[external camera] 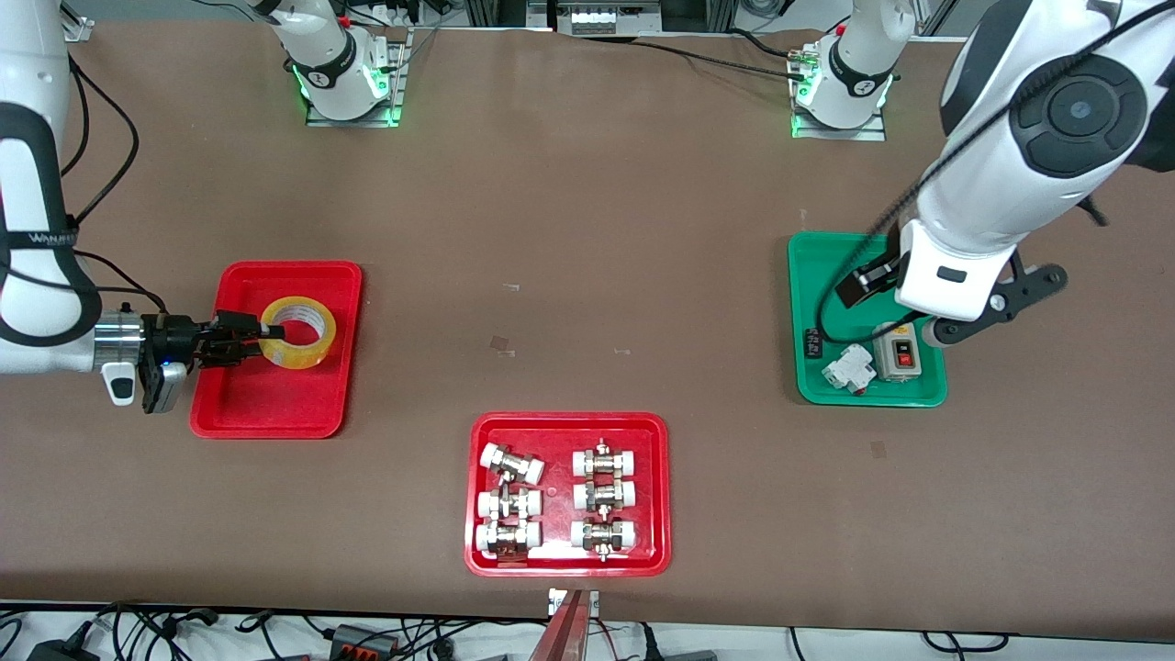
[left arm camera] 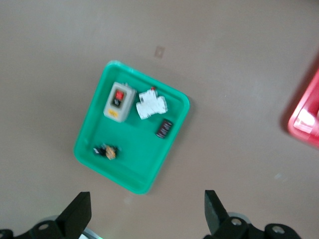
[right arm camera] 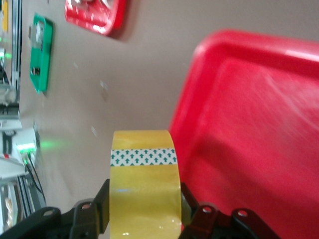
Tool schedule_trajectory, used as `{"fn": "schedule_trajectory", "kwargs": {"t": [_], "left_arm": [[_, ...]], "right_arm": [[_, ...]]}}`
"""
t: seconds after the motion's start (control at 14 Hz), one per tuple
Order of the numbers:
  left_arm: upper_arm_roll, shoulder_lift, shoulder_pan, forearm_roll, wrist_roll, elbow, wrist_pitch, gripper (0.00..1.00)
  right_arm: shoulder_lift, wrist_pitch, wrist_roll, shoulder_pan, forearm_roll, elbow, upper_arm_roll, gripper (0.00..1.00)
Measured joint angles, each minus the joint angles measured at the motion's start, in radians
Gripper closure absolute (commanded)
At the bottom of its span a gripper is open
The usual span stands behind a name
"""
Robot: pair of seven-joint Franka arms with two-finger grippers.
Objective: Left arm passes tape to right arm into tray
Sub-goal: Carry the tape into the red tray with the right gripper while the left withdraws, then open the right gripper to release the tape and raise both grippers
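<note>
The tape (external camera: 310,350), a yellowish roll, is clamped across its width between the fingers of my right gripper (external camera: 261,332), which is shut on it. The roll hangs over the part of the plain red tray (external camera: 266,404) farther from the front camera. In the right wrist view the tape (right arm camera: 144,184) fills the space between the jaws of the right gripper (right arm camera: 144,205), with the tray (right arm camera: 259,149) beneath and beside it. My left gripper (external camera: 866,278) is open and empty, up over the green tray (external camera: 812,252). Its fingers stand wide apart in the left wrist view (left arm camera: 147,215).
A red tray of metal fittings (external camera: 567,422) lies near the front edge at the table's middle. The green tray (left arm camera: 94,149) holds a switch box (left arm camera: 118,101), a white breaker (left arm camera: 151,104) and small parts. Bare brown table lies between the trays.
</note>
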Motion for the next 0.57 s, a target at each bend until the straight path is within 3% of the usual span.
{"fn": "schedule_trajectory", "kwargs": {"t": [0.07, 0.14, 0.21, 0.36, 0.57], "left_arm": [[0.001, 0.000, 0.021, 0.005, 0.108, -0.002, 0.006, 0.00], [0.001, -0.001, 0.043, 0.005, 0.176, -0.006, 0.015, 0.00], [0.001, -0.007, 0.063, 0.005, 0.211, -0.019, 0.024, 0.00], [-0.001, -0.050, 0.090, -0.002, 0.233, -0.095, 0.078, 0.00], [-0.003, -0.178, 0.143, -0.052, 0.236, -0.298, 0.190, 0.00]], "right_arm": [[0.023, 0.001, -0.031, -0.012, -0.014, 0.000, 0.000, 0.67], [0.039, 0.007, -0.050, -0.017, -0.032, 0.000, 0.000, 0.27], [0.049, 0.021, -0.058, -0.016, -0.059, 0.000, 0.002, 0.00], [0.049, 0.061, -0.059, -0.007, -0.120, 0.004, 0.013, 0.00], [0.033, 0.132, -0.058, 0.044, -0.228, 0.015, 0.023, 0.00]]}}
